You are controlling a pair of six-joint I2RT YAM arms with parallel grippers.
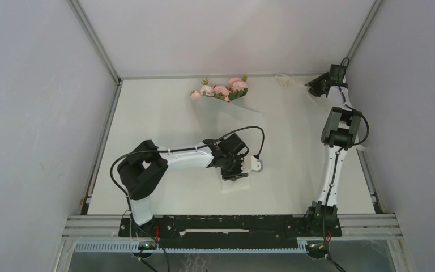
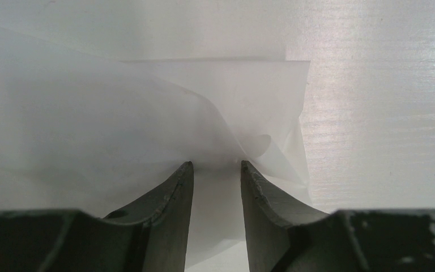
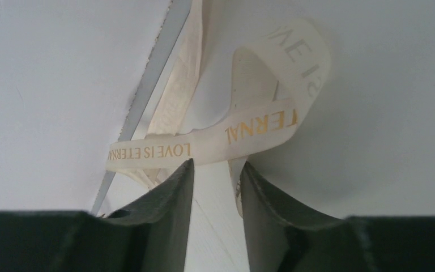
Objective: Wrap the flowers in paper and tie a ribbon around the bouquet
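Observation:
The flowers [image 1: 222, 89], pink blooms with green leaves, lie at the back middle of the table. The paper [image 1: 226, 122] runs from them toward me as a long, loosely folded white sheet that hides the stems, so the two form a loose bouquet. My left gripper [image 1: 235, 173] is at the sheet's near end. In the left wrist view its jaws [image 2: 216, 163] stand apart over the layered paper [image 2: 147, 113], which puckers at the fingertips. My right gripper [image 1: 312, 86] is in the far right corner. Its jaws [image 3: 216, 163] are parted under the cream ribbon [image 3: 204, 148], which has gold lettering and crosses both tips.
White walls enclose the table on three sides. A metal frame rail [image 3: 147, 73] runs along the corner beside the ribbon [image 1: 284, 79]. A black cable [image 1: 255, 133] loops over the left wrist. The right arm [image 1: 340, 130] stretches along the right edge.

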